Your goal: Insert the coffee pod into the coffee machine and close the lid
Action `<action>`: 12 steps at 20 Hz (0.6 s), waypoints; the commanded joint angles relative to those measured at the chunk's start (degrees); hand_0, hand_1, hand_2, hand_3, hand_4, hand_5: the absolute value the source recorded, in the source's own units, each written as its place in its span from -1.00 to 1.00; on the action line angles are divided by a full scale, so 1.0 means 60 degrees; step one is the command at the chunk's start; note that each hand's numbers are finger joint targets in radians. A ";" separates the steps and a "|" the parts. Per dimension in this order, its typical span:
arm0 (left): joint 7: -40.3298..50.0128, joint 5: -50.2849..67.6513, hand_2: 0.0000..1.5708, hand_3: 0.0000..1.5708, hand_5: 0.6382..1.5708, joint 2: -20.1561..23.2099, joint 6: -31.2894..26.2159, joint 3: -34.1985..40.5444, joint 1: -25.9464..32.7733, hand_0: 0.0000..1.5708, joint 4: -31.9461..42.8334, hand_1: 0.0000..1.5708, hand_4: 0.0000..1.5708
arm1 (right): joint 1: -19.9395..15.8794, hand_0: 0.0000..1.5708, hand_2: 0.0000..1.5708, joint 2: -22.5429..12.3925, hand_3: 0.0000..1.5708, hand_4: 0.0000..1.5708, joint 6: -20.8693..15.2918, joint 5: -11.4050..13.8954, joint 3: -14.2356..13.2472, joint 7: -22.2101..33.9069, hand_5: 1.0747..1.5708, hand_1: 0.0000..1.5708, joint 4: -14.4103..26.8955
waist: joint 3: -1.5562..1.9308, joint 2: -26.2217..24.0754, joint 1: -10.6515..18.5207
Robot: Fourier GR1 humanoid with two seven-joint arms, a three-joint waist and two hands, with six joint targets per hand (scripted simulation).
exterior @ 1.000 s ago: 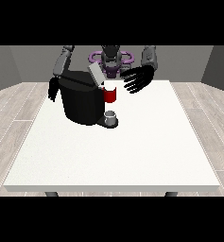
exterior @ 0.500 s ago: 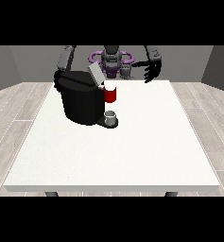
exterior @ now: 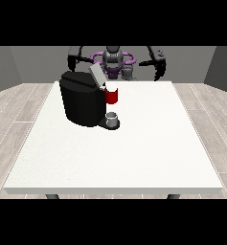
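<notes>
Hand at the view's right (exterior: 158, 71) raised behind table (exterior: 134, 153), coffee machine (exterior: 84, 100) lid (exterior: 96, 75) open

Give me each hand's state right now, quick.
Hand at the view's right: raised behind the table, holding nothing; fingers cannot be told.
Hand at the view's left: raised behind the coffee machine, holding nothing; fingers cannot be told.

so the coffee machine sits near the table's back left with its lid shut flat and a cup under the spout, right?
Not quite. The front view shows the lid of the coffee machine tilted up, open. The machine does sit at the back left of the table, with a cup under the spout.
</notes>
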 commanded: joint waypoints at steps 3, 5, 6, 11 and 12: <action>-0.0077 0.0200 -1.00 -1.00 1.00 0.0420 -0.0181 0.0229 0.0975 -1.00 -0.0029 -1.00 -0.64 | -0.0027 -1.00 -1.00 0.0445 -1.00 -0.70 -0.0737 0.0173 0.1588 0.1142 1.00 -1.00 -0.2323 | 0.0006 -0.0602 -0.0433; 0.0270 0.0401 -1.00 -1.00 1.00 0.0639 -0.0198 0.0501 0.1107 -1.00 0.0055 -1.00 -0.55 | 0.0092 -1.00 -1.00 0.0450 -1.00 -0.85 -0.0598 0.0432 0.1874 0.1398 1.00 -1.00 -0.3124 | 0.0005 -0.0897 -0.0730; -0.0210 0.0402 -1.00 -1.00 1.00 0.0205 0.0206 0.0389 0.0849 -1.00 -0.0130 -1.00 -0.62 | -0.0277 -1.00 -1.00 0.0452 -1.00 -0.79 -0.0750 0.0554 0.1870 0.1188 1.00 -1.00 -0.3320 | 0.0008 -0.0088 -0.0625; -0.0734 0.0783 -1.00 -1.00 1.00 0.0373 -0.0690 0.0110 0.1111 -1.00 -0.0783 -1.00 -0.73 | -0.0697 -1.00 -1.00 0.0118 -1.00 -0.51 -0.1125 0.1048 0.1476 0.1678 1.00 -1.00 -0.4439 | 0.0014 0.1021 0.0033; -0.0734 0.0652 -1.00 -1.00 1.00 -0.0095 -0.0071 -0.0026 0.1442 -1.00 -0.0945 -1.00 -0.78 | -0.0094 -1.00 -1.00 0.0442 -1.00 -0.44 -0.1351 0.1293 0.2127 0.2385 1.00 -1.00 -0.5160 | 0.0013 0.0725 -0.0126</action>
